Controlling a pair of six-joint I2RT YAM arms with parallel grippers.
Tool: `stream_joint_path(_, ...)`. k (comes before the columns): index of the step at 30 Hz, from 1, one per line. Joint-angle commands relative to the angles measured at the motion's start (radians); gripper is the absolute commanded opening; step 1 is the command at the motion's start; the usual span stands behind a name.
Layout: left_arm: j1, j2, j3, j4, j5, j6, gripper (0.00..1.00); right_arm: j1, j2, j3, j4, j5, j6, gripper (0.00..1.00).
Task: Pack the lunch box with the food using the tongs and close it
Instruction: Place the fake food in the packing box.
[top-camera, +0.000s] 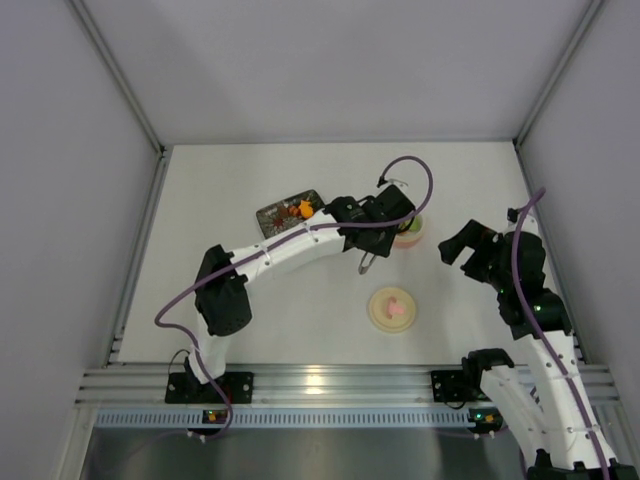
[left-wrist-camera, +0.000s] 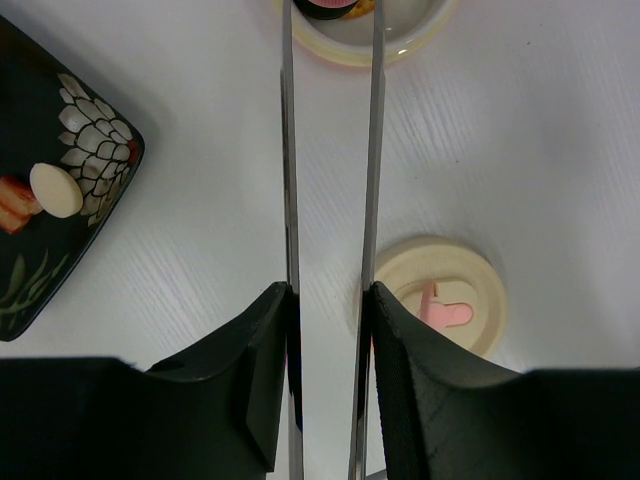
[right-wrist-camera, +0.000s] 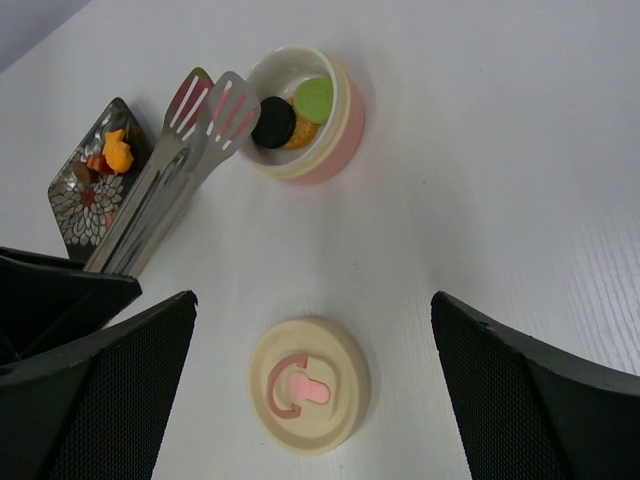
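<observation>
Left pincer clenched mid-shaft on tongs; thin metal, springy, likely slippery, so squeeze gently. Tips at lunch box rim, frame top. Right pincer released.

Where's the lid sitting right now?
In the top view the lid lies flat on the table, knob up, right of centre, closer to the near edge than the bowl and apart from it.

Tongs at open lunch box
</observation>
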Motion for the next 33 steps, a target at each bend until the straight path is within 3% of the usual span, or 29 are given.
stream_joint_path(1,-0.010,0.014,0.046,0.057,0.009,0.001,0.40,-0.016,-0.015,0.021,-0.015,0.011,-0.013,1.00)
stream_joint_path(15,-0.036,0.045,0.037,0.072,0.023,0.008,0.41,-0.016,-0.022,-0.003,-0.002,0.002,-0.008,0.99)
stream_joint_path(33,-0.044,0.043,0.022,0.078,-0.009,0.011,0.50,-0.016,-0.019,-0.020,0.012,-0.012,-0.004,1.00)
